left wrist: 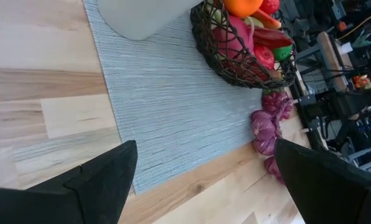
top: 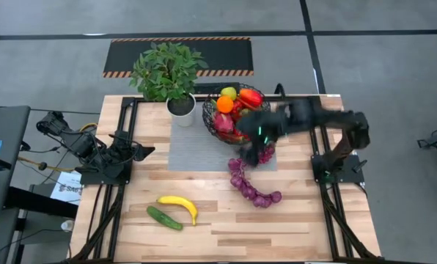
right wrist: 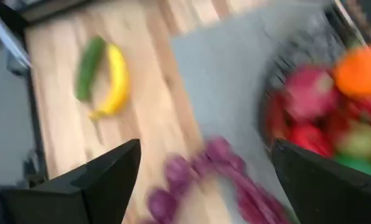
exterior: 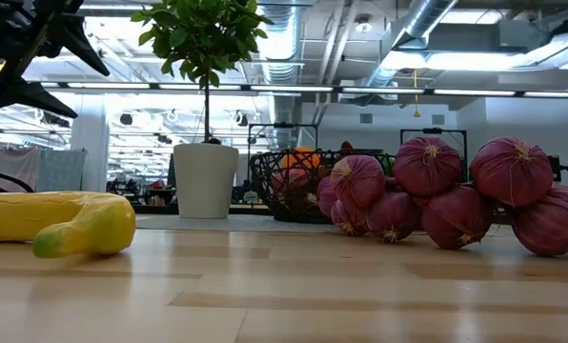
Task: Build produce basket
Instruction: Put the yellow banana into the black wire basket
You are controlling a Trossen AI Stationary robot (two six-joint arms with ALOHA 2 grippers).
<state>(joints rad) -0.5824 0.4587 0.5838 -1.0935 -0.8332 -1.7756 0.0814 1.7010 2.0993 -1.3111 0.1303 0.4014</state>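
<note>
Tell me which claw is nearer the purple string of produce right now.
Right. The right claw hovers open over the purple string's upper end by the basket; the left claw waits across the mat, open.

Both arms were dark, jointed units on black frames; the right arm (top: 328,125) carried a small green indicator light.

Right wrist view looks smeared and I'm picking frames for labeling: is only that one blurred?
Right wrist view: heavy motion smear over the banana, cucumber and basket. High view: only the right tool is blurred. Left wrist and low views: sharp, though bright ceiling lights behind darken the plant in the low view.
</note>
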